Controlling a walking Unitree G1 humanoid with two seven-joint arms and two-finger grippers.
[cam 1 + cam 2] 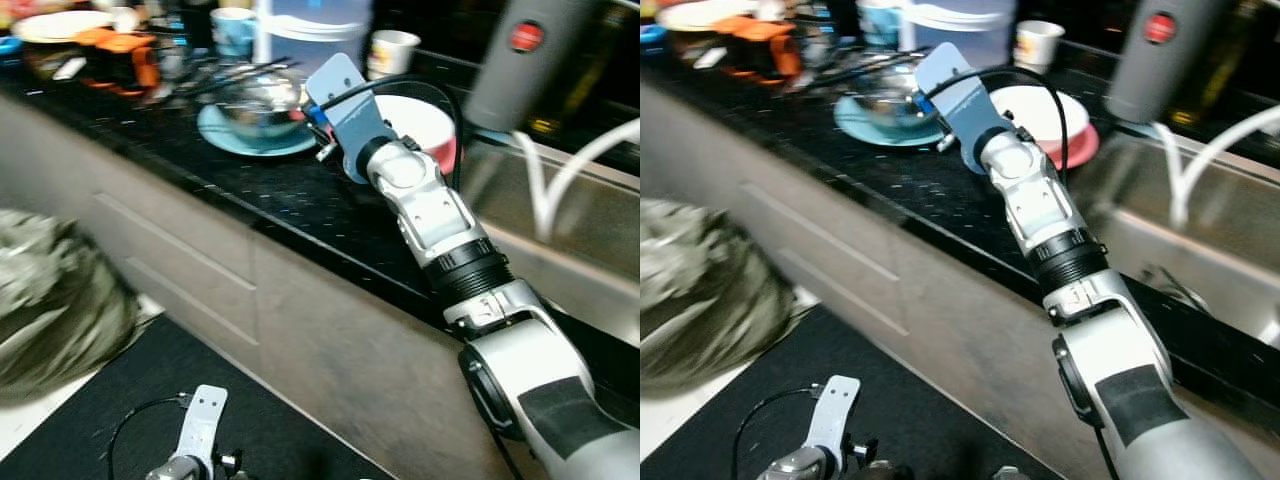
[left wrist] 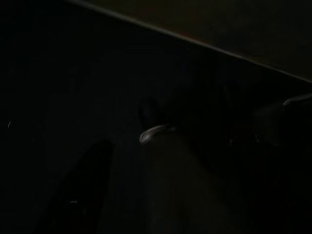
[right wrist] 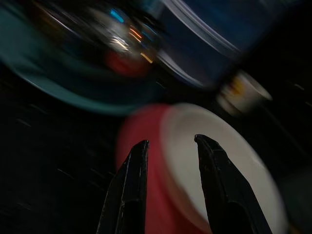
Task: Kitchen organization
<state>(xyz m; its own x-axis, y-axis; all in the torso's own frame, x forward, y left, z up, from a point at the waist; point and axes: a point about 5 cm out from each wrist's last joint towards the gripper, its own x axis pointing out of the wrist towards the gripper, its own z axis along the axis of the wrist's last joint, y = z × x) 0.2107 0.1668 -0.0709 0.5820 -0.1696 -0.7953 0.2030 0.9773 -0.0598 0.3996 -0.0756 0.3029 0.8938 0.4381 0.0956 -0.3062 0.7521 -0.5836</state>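
Note:
My right arm point(image 1: 430, 215) reaches over the black counter point(image 1: 270, 190) toward a white plate point(image 1: 420, 118) stacked on a red plate point(image 1: 1080, 150). In the right wrist view my right gripper point(image 3: 170, 146) is open, its black fingers point(image 3: 127, 185) hovering just before the white plate point(image 3: 214, 156), with nothing between them. A teal plate point(image 1: 225, 135) carrying a steel bowl point(image 1: 262, 100) lies to the left. My left arm point(image 1: 195, 440) hangs low by the cabinet front; its wrist view is very dark.
A steel sink point(image 1: 580, 210) with a white hose point(image 1: 545, 190) lies right of the plates. A paper cup point(image 1: 390, 50), a blue mug point(image 1: 232, 28), utensils and orange items point(image 1: 120, 55) crowd the counter's back. A dark mat point(image 1: 150, 400) covers the floor.

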